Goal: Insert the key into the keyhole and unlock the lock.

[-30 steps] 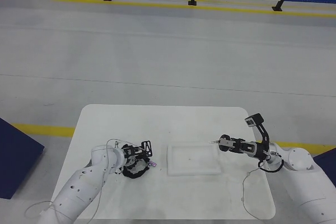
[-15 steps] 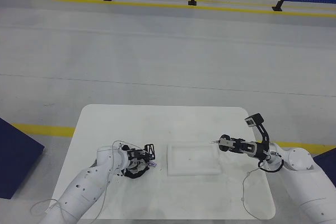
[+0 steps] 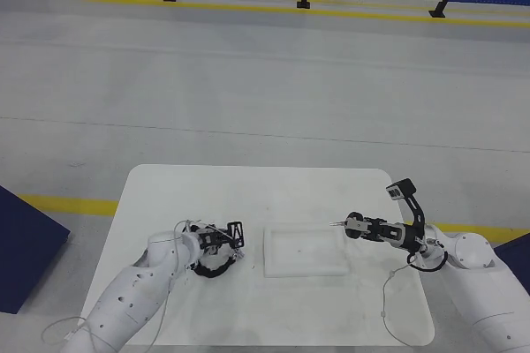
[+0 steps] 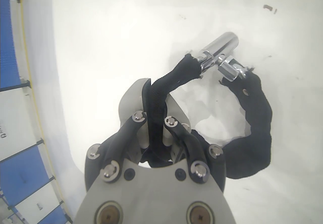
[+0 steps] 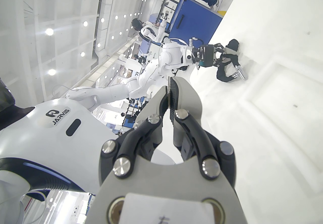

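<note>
The left gripper [image 4: 156, 95] is clamped tight on the black sleeved cable lock [image 4: 257, 119]. The lock's loop curls out past the fingertips to its chrome lock cylinder [image 4: 222, 44], lying on the white table [image 4: 106, 33]. The right gripper [image 5: 170, 89] is pinched nearly closed on the key [image 5: 167, 99], seen edge-on as a thin metal strip. It hovers by a corner of the shallow tray [image 5: 277, 109], and the lock lies well beyond, across the tray.
</note>
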Controlling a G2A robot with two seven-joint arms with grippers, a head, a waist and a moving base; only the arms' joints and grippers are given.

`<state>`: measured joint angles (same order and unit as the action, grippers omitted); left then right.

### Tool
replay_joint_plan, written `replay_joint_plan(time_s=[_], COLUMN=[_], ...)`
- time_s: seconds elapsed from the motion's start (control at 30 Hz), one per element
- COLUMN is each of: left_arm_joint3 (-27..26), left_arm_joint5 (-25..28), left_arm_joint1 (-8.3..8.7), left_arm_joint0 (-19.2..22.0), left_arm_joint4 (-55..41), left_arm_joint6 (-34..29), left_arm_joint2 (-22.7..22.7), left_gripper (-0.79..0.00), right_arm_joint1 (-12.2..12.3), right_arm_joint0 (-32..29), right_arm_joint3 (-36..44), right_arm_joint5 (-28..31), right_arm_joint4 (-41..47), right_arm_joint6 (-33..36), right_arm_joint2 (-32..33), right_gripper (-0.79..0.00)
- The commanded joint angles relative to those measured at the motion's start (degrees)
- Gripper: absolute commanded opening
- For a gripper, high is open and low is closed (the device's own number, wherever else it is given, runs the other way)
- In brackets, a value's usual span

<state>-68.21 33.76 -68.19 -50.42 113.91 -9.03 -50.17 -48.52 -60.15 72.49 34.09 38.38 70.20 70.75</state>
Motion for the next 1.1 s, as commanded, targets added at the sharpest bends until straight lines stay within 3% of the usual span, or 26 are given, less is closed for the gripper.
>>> replay_joint_plan(time_s=[0.0,0.27,0.53,0.77,1.07], left_arm_joint3=[-2.6,-16.4,-27.4,-29.0,-28.9], left_arm_joint5=[-3.8,-16.2,-26.5,-30.4,-30.4], left_arm_joint1=[0.85,4.12,5.14,5.29,5.31], left_arm_joint0=[-1.3,-10.5,-17.4,-20.1,-20.2], left_arm_joint4=[3.5,8.4,7.0,4.7,5.0], left_arm_joint6=[3.7,13.1,20.2,30.8,30.7], left_arm_joint2=[-1.4,-11.5,-18.3,-19.8,-19.8], left_gripper=[-0.785,-0.785,-0.785,-0.785,-0.785], right_arm_joint1=[0.0,0.0,0.0,0.0,0.0], right_arm_joint0=[0.0,0.0,0.0,0.0,0.0], right_arm_joint3=[0.0,0.0,0.0,0.0,0.0], right_arm_joint5=[0.0,0.0,0.0,0.0,0.0], right_arm_joint4=[0.0,0.0,0.0,0.0,0.0], right_arm_joint6=[0.0,0.0,0.0,0.0,0.0], right_arm_joint2=[0.0,0.0,0.0,0.0,0.0], right_gripper=[-0.785,-0.785,-0.785,-0.785,-0.785])
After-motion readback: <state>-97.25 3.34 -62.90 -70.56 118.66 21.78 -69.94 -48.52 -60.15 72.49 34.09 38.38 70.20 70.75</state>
